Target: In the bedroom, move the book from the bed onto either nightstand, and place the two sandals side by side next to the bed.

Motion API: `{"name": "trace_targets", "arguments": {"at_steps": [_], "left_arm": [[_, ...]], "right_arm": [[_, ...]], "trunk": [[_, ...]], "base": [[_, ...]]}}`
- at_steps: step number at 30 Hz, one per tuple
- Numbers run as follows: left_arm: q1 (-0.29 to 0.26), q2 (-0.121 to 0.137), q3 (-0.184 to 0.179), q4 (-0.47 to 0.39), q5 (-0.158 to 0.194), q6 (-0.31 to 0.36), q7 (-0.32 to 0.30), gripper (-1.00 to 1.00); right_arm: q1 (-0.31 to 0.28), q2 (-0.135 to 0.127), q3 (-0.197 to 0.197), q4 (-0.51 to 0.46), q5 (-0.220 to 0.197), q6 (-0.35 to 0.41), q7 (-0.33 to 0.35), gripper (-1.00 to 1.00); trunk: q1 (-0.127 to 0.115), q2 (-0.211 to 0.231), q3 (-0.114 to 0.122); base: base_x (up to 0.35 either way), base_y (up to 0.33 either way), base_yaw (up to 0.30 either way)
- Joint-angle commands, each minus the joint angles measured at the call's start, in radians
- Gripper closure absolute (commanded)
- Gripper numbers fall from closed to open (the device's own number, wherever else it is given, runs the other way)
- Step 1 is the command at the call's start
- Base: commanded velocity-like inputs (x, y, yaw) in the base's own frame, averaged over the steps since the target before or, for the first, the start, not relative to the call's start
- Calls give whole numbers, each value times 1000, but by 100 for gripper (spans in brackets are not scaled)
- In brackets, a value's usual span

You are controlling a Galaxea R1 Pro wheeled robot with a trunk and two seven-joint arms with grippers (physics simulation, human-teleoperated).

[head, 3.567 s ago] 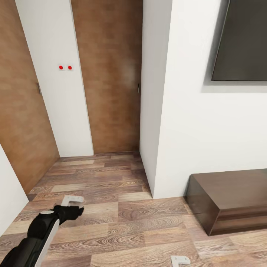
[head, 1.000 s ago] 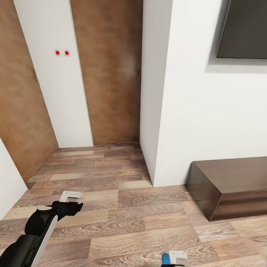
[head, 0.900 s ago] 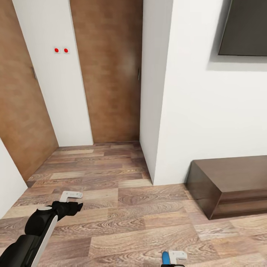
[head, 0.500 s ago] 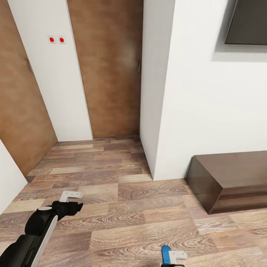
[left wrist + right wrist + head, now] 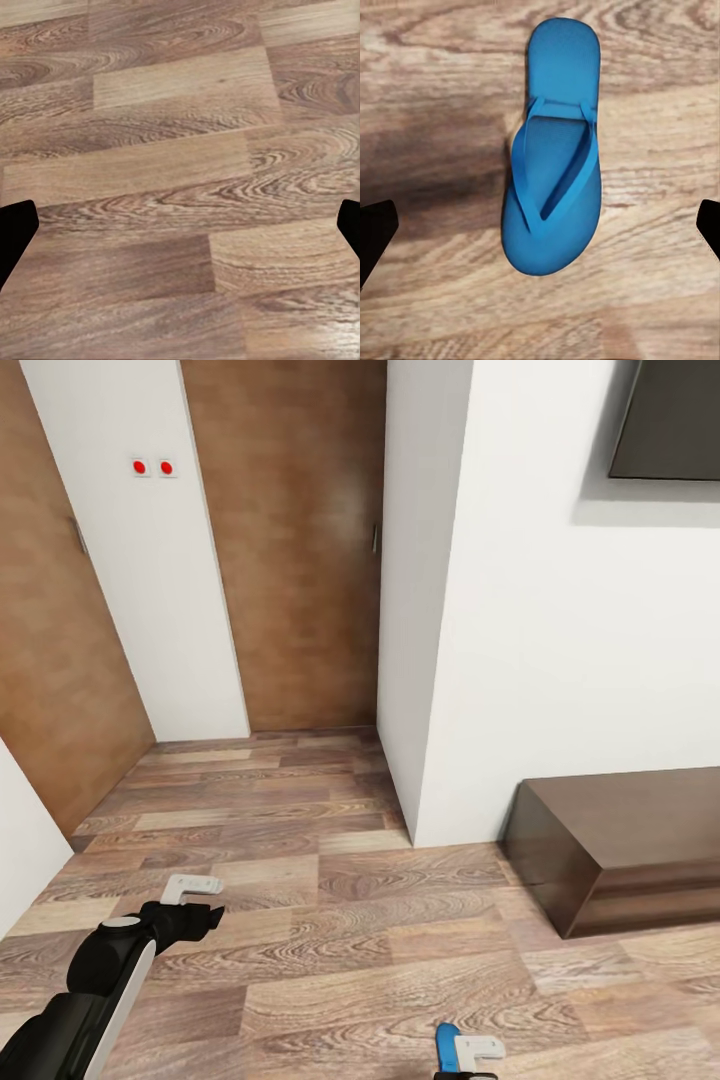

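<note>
Since earlier, my view tipped down and a sandal [image 5: 553, 189] appeared below my right gripper [image 5: 466, 1057], fingers spread wide, empty. Left gripper [image 5: 190, 893] open too. Next: lower and grasp.

A wood-plank floor [image 5: 330, 920] fills the lower half of the head view. A low dark brown cabinet [image 5: 620, 850] stands on it at lower right. One blue sandal [image 5: 555, 202] lies flat on the planks
</note>
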Motion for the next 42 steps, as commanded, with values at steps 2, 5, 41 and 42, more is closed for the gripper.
{"name": "trace_targets", "arguments": {"at_steps": [2, 5, 41, 42], "left_arm": [[-1, 0, 0, -1, 1, 5, -3, -100], [-2, 0, 0, -1, 1, 4, -3, -100], [0, 0, 0, -1, 1, 2, -3, -100], [0, 0, 0, -1, 1, 2, -3, -100]], "right_arm": [[0, 0, 2, -2, -1, 6, -4, -100], [0, 0, 1, -2, -1, 5, -4, -100], [0, 0, 2, -1, -1, 1, -4, -100], [0, 0, 2, -1, -1, 1, -4, -100]], "trunk": [[0, 0, -1], [0, 0, -1], [0, 0, -1], [0, 0, -1]], "base": [[158, 0, 0], [175, 0, 0], [21, 0, 0], [0, 0, 0]]}}
